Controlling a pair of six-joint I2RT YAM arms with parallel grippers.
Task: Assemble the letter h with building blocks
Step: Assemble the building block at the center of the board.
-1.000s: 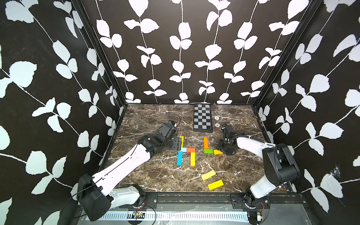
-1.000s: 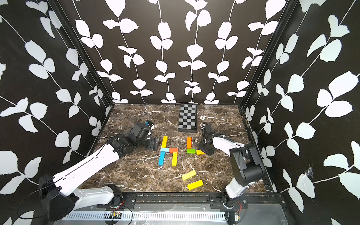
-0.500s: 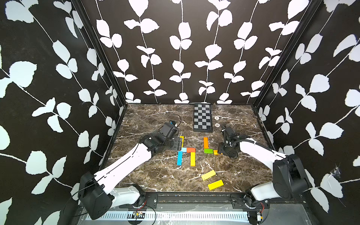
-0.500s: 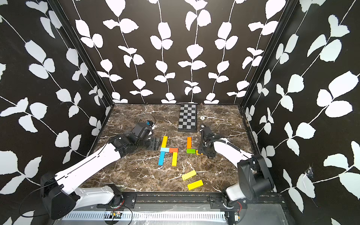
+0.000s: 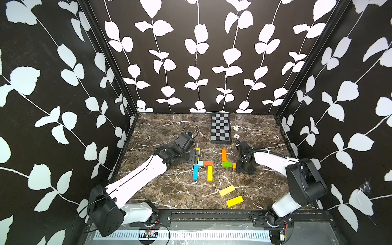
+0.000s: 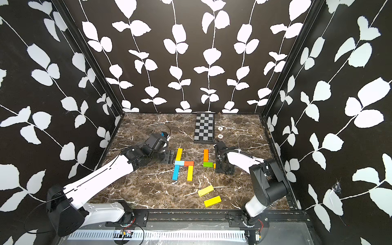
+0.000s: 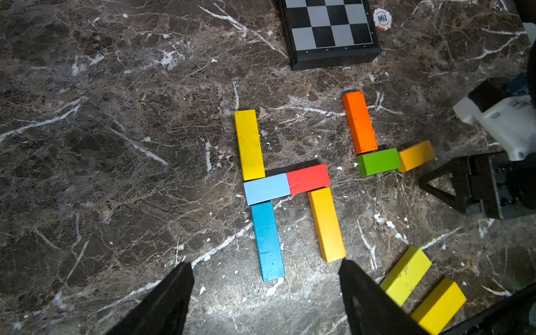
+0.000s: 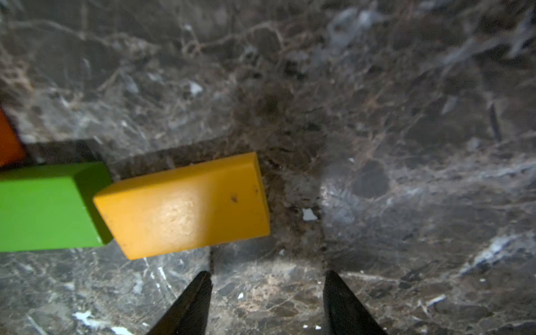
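Note:
Five building blocks lie joined left of centre: a long yellow (image 6: pixel 178 154), a light blue (image 5: pixel 200 163), a red-orange (image 5: pixel 208 163), a blue (image 5: pixel 195 172) and a long yellow-orange (image 5: pixel 210 173). To their right an orange block (image 5: pixel 224 155), a green one (image 5: pixel 227 164) and a short yellow-orange one (image 8: pixel 185 206) touch. Two yellow blocks (image 5: pixel 227 190) (image 5: pixel 234 201) lie loose near the front. My left gripper (image 7: pixel 264 264) is open and empty, raised beside the long yellow block. My right gripper (image 8: pixel 267 274) points down just right of the short yellow-orange block, open, with bare marble between its fingers.
A black-and-grey checkered board (image 5: pixel 220 129) lies at the back, with two poker chips (image 5: pixel 236 128) (image 5: pixel 236 136) beside it. Patterned walls close in the marble floor on three sides. A black rail runs along the front edge.
The right arm has swung, and its gripper now stands slightly nearer the front beside the short yellow-orange block, jaws a little wider. The left arm has barely moved.

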